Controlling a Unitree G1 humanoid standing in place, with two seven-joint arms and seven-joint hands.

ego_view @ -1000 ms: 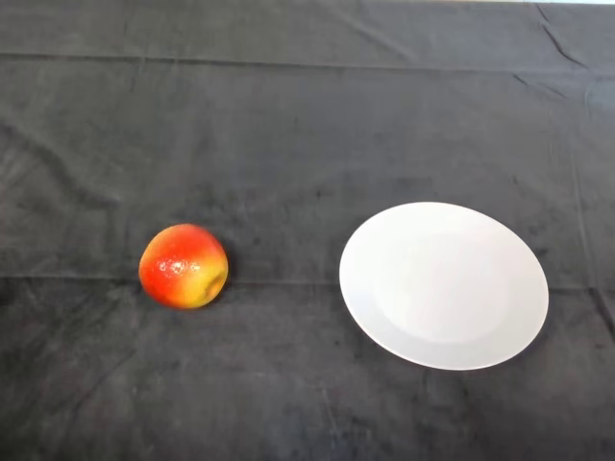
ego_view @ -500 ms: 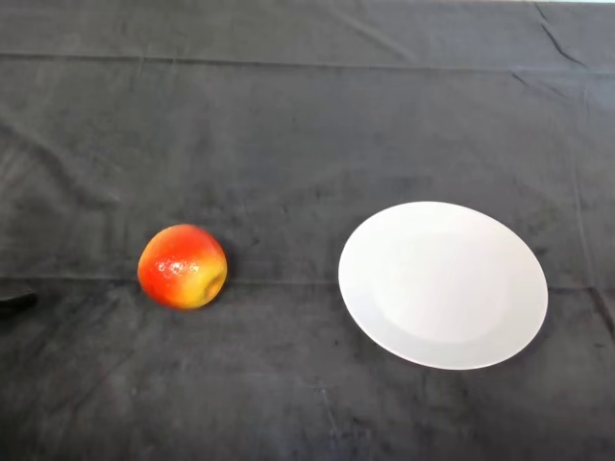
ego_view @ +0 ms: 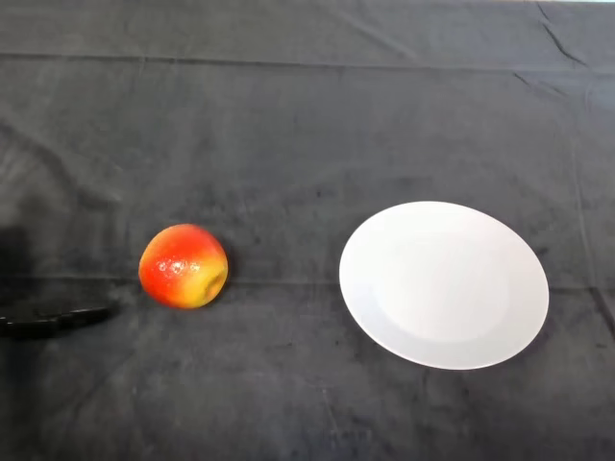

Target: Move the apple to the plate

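A red and yellow apple (ego_view: pixel 183 266) lies on the dark cloth at the left of the head view. A white plate (ego_view: pixel 443 284) lies to its right with nothing on it, a clear gap between them. My black left hand (ego_view: pixel 48 320) comes in at the left edge, with a straight finger reaching toward the apple. Its tip stops a short way left of the apple and does not touch it. The hand is open and holds nothing. Most of the hand is out of view.
The dark cloth (ego_view: pixel 307 125) covers the whole table, with folds along the back and at the far right.
My left hand has come further in from the left edge toward the apple. The apple and the plate have not moved.
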